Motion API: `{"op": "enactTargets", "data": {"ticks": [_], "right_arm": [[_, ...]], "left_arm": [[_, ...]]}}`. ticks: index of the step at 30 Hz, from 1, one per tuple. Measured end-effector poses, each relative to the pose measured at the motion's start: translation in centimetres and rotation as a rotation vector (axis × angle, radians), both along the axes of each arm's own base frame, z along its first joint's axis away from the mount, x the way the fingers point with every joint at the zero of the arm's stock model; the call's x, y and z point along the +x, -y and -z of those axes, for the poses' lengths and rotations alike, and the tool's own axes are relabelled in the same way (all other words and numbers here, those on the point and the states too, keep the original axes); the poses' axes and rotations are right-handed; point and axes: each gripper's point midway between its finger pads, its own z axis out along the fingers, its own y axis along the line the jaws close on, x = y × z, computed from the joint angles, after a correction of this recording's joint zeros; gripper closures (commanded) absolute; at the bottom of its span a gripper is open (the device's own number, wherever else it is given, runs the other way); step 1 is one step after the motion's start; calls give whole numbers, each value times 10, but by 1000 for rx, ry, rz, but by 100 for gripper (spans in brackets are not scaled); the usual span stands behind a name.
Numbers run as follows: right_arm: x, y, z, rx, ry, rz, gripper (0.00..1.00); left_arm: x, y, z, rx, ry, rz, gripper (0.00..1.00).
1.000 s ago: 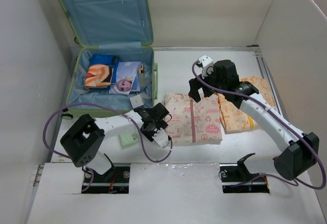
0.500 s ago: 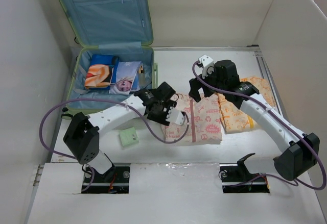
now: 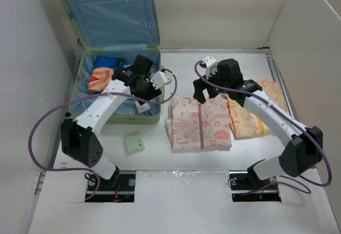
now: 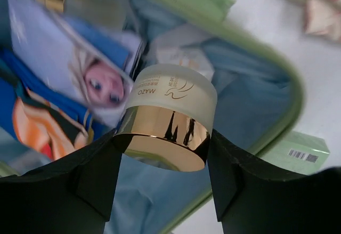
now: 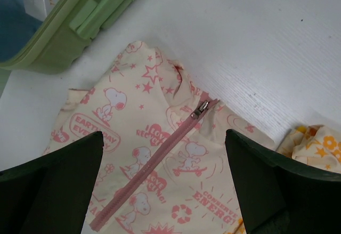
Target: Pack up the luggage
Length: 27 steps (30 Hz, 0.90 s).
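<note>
Your left gripper (image 4: 165,162) has swung up from the table (image 3: 213,63) to the luggage (image 3: 120,118), upper left, pinching a gold-lidded jar (image 4: 170,117) over it. Colourful books (image 3: 101,77) are in; Snoopy jacket (image 3: 200,124), yellow top (image 3: 248,119), green box (image 3: 134,143) remain. Right gripper (image 5: 164,154) hangs spread over the jacket.

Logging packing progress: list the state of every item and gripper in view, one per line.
luggage: open, lid propped upright
jar: held over the luggage's open half, gold cap on
left gripper: shut on jar
right gripper: open, above jacket, holding nothing
jacket: folded flat on table, zipped up
yellow garment: folded on table, beside jacket
green box: lying on table outside luggage
picture books: lying inside luggage
</note>
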Motion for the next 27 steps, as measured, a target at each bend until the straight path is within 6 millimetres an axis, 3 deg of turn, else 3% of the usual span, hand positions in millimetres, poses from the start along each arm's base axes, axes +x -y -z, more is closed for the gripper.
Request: {"op": "enactTargets", "data": {"ticks": [8, 11, 17, 26, 27], "right_arm": [[47, -11, 1, 23, 2, -39, 0], [70, -16, 3, 30, -1, -62, 0], [115, -15, 15, 42, -23, -70, 0], [137, -12, 29, 47, -72, -67, 0], [138, -13, 31, 49, -76, -70, 0]], "left_arm": [[17, -114, 22, 33, -93, -447, 100], [27, -148, 38, 52, -132, -561, 100], [20, -144, 85, 78, -273, -553, 100], [10, -139, 125, 81, -417, -526, 100], [9, -138, 127, 82, -431, -520, 94]]}}
